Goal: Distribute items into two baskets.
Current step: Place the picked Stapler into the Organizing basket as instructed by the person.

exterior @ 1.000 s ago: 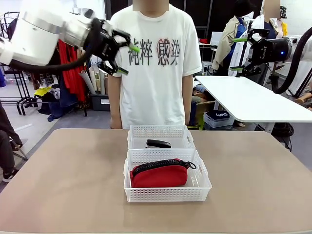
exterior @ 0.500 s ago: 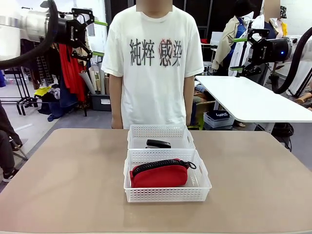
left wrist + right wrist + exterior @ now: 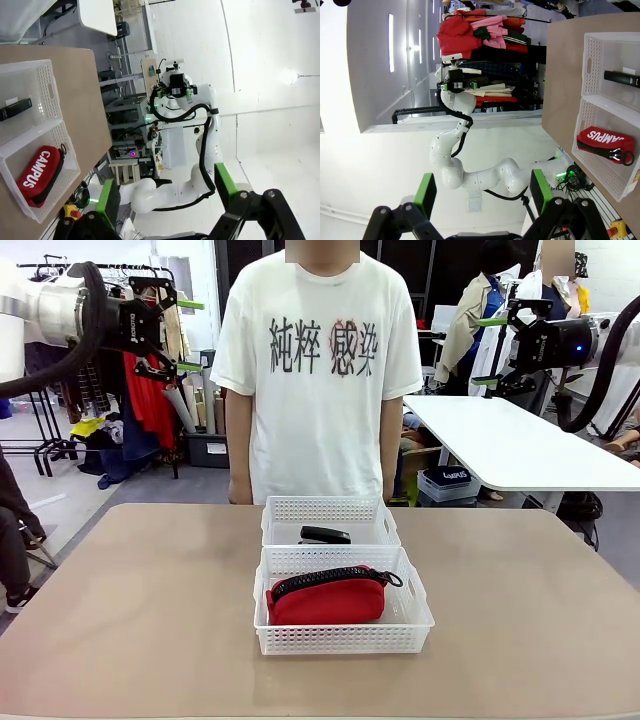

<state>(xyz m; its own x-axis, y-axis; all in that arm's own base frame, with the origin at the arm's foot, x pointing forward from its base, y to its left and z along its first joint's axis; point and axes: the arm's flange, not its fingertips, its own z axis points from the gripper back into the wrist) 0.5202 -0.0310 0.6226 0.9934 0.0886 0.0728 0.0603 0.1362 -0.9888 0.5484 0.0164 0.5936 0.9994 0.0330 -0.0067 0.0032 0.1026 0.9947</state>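
Now the left gripper (image 3: 172,335) has pulled back up to the left, away from the person, with jaws wide apart and empty. Far right, the right gripper (image 3: 492,350) hangs open and empty too. On the worktop (image 3: 130,620) the red pouch (image 3: 328,597) lies in the near basket (image 3: 345,640), the stapler (image 3: 325,535) in the far basket (image 3: 330,508), so the distribution looks complete.

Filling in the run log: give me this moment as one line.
left gripper: open, raised | right gripper: open, raised | red pouch: in near basket | stapler: in far basket | person: standing behind table
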